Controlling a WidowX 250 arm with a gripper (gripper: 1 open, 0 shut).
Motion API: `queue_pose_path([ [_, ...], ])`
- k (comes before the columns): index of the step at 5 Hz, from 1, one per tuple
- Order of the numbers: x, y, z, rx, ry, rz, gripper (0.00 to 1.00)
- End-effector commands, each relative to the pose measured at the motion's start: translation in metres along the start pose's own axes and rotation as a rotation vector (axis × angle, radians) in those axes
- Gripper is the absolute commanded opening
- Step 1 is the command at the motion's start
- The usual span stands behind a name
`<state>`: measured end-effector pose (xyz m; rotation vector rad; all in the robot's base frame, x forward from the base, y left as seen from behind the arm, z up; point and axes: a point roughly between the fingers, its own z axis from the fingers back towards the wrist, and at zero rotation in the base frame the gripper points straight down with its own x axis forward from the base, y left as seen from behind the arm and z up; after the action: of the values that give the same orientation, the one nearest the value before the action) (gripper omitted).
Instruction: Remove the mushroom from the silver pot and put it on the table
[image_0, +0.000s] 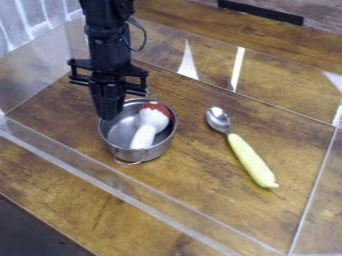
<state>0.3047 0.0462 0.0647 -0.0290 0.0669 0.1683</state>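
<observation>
One mushroom (150, 123), one pot (136, 150) — one spoon (241, 146).

Slim black arm (106, 35) with loose cable, ending in narrow dark fingers (111, 103).

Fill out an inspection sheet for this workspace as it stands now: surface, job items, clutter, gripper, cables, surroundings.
Surface: wood-grain table, ringed by low clear acrylic walls.
Job items: silver pot upright on the table; mushroom lying in it, white stem and red cap showing.
Clutter: spoon with a yellow handle, flat on the table right of the pot, apart from it.
Gripper: gripper pointing down at the pot's left rim, jaws shut; it appears empty, since the mushroom lies beside it.
Cables: black cable along the arm.
Surroundings: nothing clear beyond the walls.
</observation>
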Motion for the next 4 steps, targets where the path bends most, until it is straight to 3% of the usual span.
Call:
queue_pose_path([
  [1,0.006,-0.002,-0.007,0.000,-0.039,0.011,0.00],
  [2,0.015,0.005,-0.012,-0.003,-0.042,0.072,0.00],
  [3,0.022,0.013,-0.006,-0.004,-0.049,0.132,1.00],
  [4,0.029,0.022,-0.008,-0.012,-0.060,0.191,1.00],
])
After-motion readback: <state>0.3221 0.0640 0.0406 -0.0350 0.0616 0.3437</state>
